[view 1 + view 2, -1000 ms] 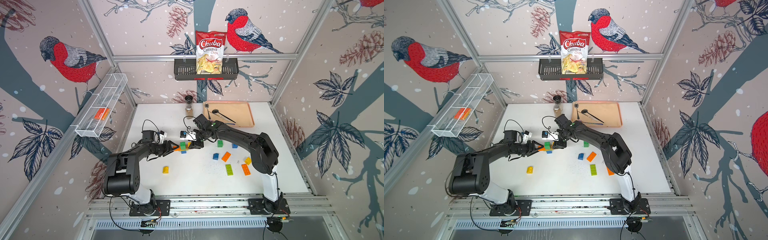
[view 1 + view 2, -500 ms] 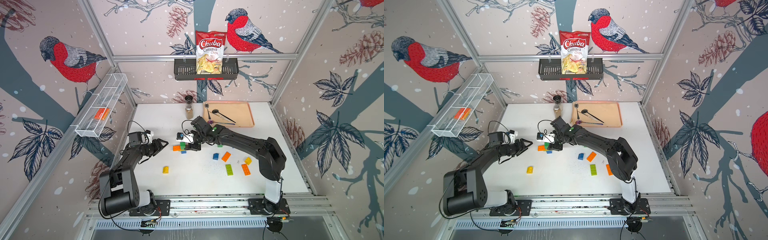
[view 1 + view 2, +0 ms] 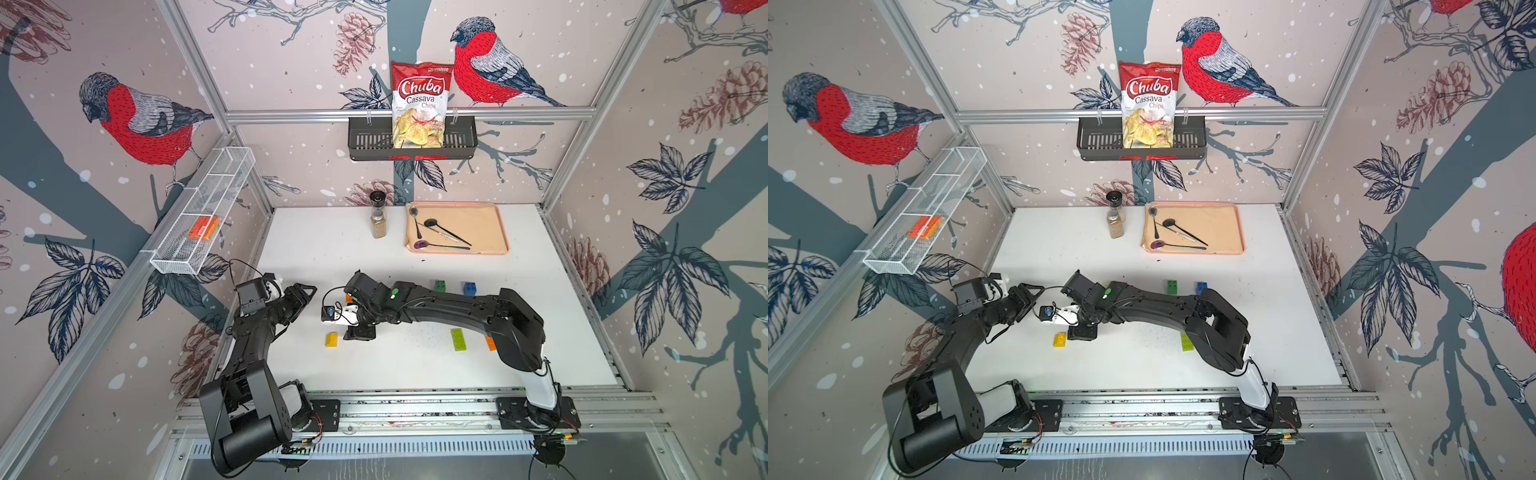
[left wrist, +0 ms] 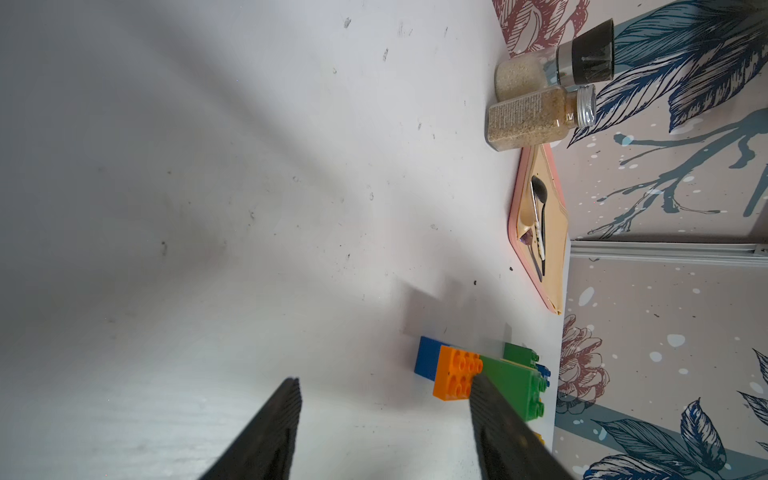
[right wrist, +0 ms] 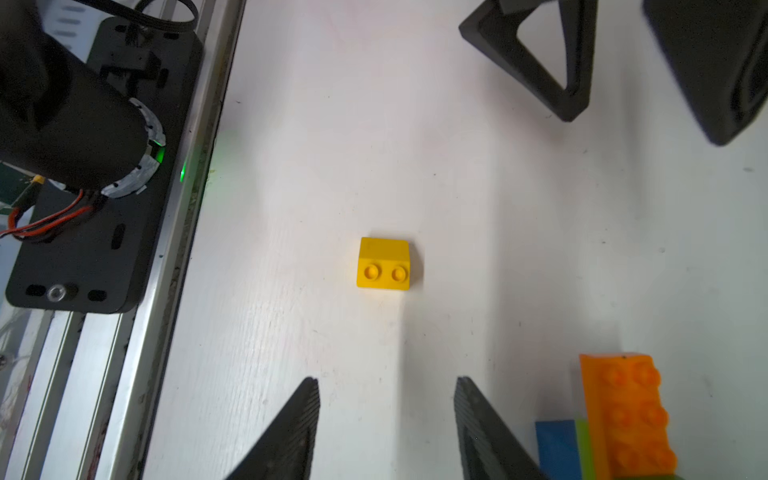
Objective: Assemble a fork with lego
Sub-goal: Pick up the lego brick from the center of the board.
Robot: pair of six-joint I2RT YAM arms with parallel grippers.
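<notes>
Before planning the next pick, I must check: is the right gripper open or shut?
Open. In the right wrist view the right gripper has its jaws apart, only bare table between them.

The flat tabletop (image 3: 415,374) is white, faintly scuffed with dark specks. A small square yellow studded plastic brick (image 5: 384,264) lies on it, and a long lime green studded brick (image 3: 458,339) — plus a cluster: orange studded brick (image 4: 455,378), green brick (image 4: 511,384), blue brick (image 4: 426,363). The wall panels (image 3: 540,166) show red-breasted grey birds on pale pink.
</notes>
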